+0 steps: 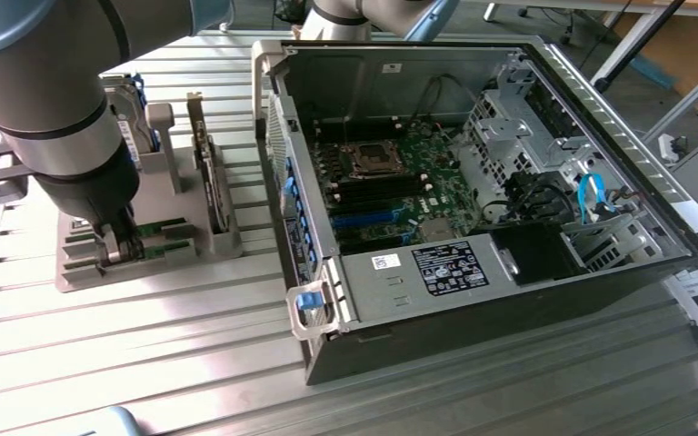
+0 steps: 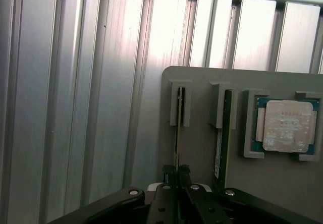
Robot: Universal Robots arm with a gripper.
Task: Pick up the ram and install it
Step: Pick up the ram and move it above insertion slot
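The ram (image 2: 177, 138) stands on edge in a slot of the grey holder (image 2: 197, 148), seen as a thin green strip. My gripper (image 2: 176, 171) is shut on it, one black finger on each side of the board. In the exterior view the gripper (image 1: 119, 245) reaches straight down onto the holder (image 1: 204, 245) at the exterior view's left, with a bit of green board (image 1: 153, 238) showing beside the fingers. A second green stick (image 2: 222, 133) stands in the neighbouring slot.
The open computer case (image 1: 324, 300) lies at the exterior view's right, its motherboard (image 1: 380, 191) with dark memory slots exposed. A square silver processor (image 2: 285, 125) sits in a holder pocket. A hard drive with blue rails (image 1: 143, 118) stands behind the gripper. The table is ribbed aluminium (image 1: 143, 363).
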